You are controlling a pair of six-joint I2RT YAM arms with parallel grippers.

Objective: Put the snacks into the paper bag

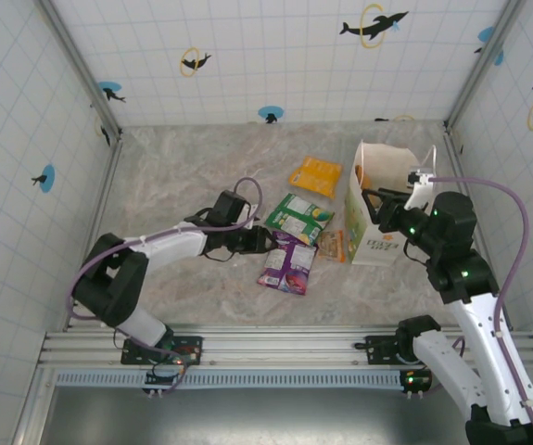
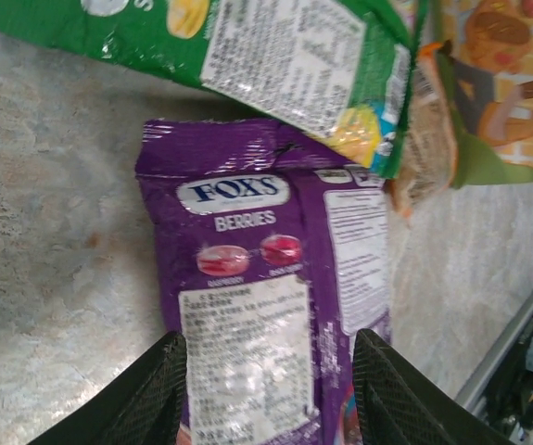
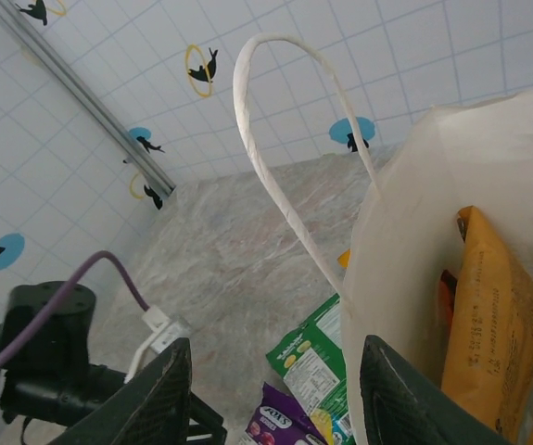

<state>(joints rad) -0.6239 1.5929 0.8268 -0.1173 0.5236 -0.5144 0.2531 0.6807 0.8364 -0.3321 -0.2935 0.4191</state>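
step: grab purple packet (image 2: 247, 278) | left tool (image 2: 268, 348): released, jaws apart over the packet's end lying flat under it | right tool (image 3: 275, 348): released, paper bag (image 3: 433, 185) rim between its jaws | how: lower to the table (image 2: 53, 232), pinch squarely, lift clear of green packet (image 2: 275, 46) just ahead

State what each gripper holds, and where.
Left gripper straddles one end of the purple packet; it holds nothing. Right gripper sits at the paper bag rim, jaws apart.

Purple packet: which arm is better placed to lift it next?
Left, likely: the left end effector straddles the purple packet, jaws apart; the right end effector is at the paper bag.
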